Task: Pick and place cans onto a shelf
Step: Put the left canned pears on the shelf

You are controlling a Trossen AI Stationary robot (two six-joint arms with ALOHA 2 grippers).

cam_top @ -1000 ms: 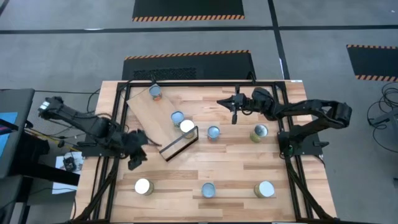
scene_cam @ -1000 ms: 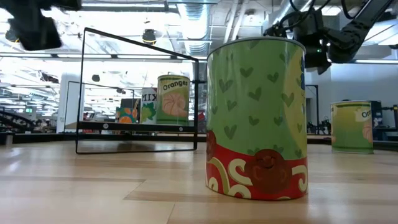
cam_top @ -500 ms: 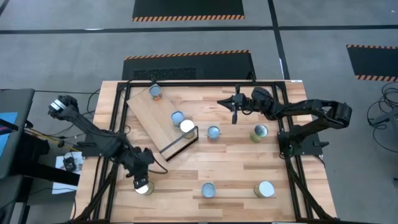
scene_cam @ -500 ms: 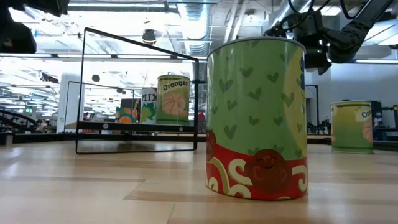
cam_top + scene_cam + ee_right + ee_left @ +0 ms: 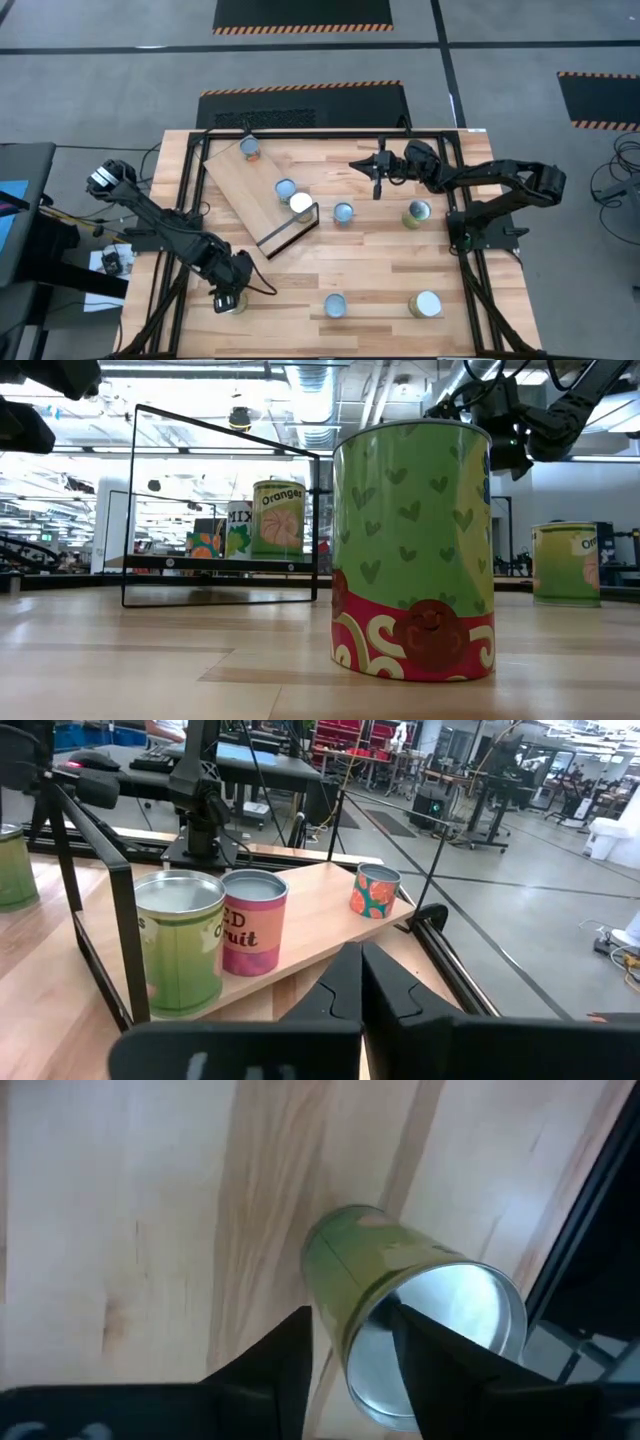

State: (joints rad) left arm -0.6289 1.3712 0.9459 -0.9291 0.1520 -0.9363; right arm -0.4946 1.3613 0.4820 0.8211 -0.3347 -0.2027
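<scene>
Green can (image 5: 385,1295), shiny round top, between left pincer (image 5: 352,1342) fingers.

Two dark, slim jointed arms, left arm (image 5: 160,225) black with a pale cap at one joint, right arm (image 5: 490,180) black, flat dark fingers (image 5: 270,1370)

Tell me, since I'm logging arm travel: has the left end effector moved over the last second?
Yes. In the high view the left end effector has moved away from the shelf, toward the table's near edge, onto the corner can.
</scene>
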